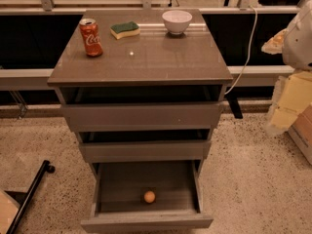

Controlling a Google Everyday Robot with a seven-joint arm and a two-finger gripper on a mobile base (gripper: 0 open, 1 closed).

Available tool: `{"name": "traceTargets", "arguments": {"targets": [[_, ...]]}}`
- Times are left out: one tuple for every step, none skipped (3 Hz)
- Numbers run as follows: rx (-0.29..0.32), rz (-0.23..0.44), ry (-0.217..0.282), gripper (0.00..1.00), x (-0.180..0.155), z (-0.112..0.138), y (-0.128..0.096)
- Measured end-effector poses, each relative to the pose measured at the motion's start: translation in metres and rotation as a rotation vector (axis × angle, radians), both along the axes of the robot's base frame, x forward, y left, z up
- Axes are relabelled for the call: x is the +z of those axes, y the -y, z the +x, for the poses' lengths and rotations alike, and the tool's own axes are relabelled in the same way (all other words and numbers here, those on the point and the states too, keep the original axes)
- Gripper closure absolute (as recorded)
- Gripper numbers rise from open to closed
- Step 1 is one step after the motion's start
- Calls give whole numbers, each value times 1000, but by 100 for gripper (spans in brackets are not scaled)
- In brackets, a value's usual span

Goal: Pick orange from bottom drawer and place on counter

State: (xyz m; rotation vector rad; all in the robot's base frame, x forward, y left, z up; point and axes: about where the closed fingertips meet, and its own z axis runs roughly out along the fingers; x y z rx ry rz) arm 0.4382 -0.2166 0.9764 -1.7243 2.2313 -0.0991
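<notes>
The orange (149, 196) is a small round fruit lying on the floor of the bottom drawer (146, 222), near the middle front. That drawer is pulled fully open toward me; the two shallower drawers above it are slightly open. The counter (146, 57) is the glossy grey-brown top of the cabinet. My open gripper is in view below a white rounded part of my arm (298, 40) at the right edge, beside and above counter height, well away from the orange.
On the counter stand a red-orange soda can (91, 37) at back left, a green-yellow sponge (125, 29) and a white bowl (177, 21) at the back. A white cable (249, 48) hangs at the right. A box sits right; a black pole (29, 194) lies lower left.
</notes>
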Motion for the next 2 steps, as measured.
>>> {"name": "traceTargets", "arguments": {"targets": [[0,1,0,0,0,0,0],[11,108,1,0,-16,5,-10]]}}
